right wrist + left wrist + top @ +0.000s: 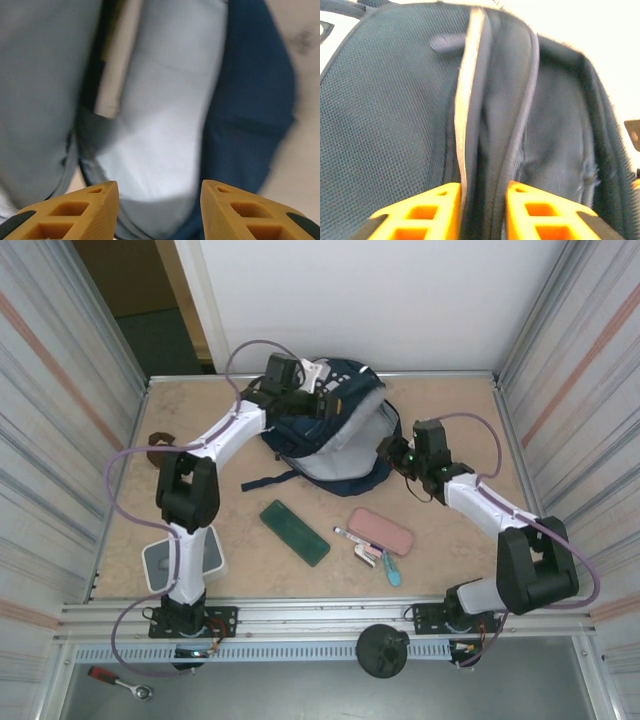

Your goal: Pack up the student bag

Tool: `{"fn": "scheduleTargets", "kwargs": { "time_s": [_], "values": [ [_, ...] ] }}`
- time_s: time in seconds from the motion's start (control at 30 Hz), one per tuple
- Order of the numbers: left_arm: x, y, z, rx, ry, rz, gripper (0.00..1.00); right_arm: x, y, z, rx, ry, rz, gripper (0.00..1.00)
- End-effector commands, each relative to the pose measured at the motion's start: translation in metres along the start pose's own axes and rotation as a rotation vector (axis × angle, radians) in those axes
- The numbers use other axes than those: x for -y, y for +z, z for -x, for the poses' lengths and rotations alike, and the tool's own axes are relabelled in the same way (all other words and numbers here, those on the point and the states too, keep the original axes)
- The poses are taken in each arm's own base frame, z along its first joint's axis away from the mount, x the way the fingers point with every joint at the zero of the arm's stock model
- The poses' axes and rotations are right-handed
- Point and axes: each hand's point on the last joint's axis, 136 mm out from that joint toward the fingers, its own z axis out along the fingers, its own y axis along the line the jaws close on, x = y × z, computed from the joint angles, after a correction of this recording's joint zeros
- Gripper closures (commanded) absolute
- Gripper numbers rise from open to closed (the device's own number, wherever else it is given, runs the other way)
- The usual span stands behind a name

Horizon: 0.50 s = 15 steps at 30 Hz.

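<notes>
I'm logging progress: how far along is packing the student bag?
Done: the large navy-blue fabric backpack lies open, grey lining showing. In hand: the left claw straddles its rim, grip unclear; the right claw, open, hovers at the lining. Left: the flat dark-green case, the pink pencil pouch and the loose pens lie on the table, unpacked.

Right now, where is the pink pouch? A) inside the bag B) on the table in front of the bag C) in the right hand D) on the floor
B: the pink pouch lies flat on the table, on the near side of the student bag, right of the green case.
</notes>
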Motion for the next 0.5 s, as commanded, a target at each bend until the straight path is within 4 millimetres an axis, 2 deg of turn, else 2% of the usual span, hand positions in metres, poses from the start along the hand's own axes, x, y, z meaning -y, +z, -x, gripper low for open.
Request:
{"fn": "scheduleTargets", "kwargs": {
  "time_s": [0.0, 0.03, 0.07, 0.17, 0.27, 0.37, 0.47],
  "values": [
    [-0.004, 0.008, -0.002, -0.007, 0.064, 0.094, 0.59, 0.040, -0.006, -0.021, -0.045, -0.019, -0.124, 0.55],
    [-0.007, 0.006, -0.008, -0.020, 0.075, 0.126, 0.55, 0.040, -0.007, -0.023, -0.048, -0.023, -0.122, 0.55],
    [-0.004, -0.006, -0.006, -0.006, 0.091, 0.160, 0.51, 0.039, -0.008, -0.026, -0.053, -0.033, -0.121, 0.55],
    [-0.017, -0.037, -0.017, 0.036, 0.087, 0.273, 0.42, 0.029, -0.007, -0.032, -0.061, -0.080, -0.111, 0.55],
    [-0.040, -0.072, -0.036, 0.098, -0.005, 0.349, 0.36, 0.014, 0.001, -0.043, -0.091, -0.120, -0.084, 0.55],
    [-0.073, -0.099, -0.061, 0.137, -0.162, 0.389, 0.35, 0.002, 0.016, -0.055, -0.139, -0.159, -0.072, 0.55],
    [-0.104, -0.115, -0.085, 0.141, -0.297, 0.406, 0.34, 0.006, 0.029, -0.061, -0.166, -0.173, -0.111, 0.58]
  ]
}}
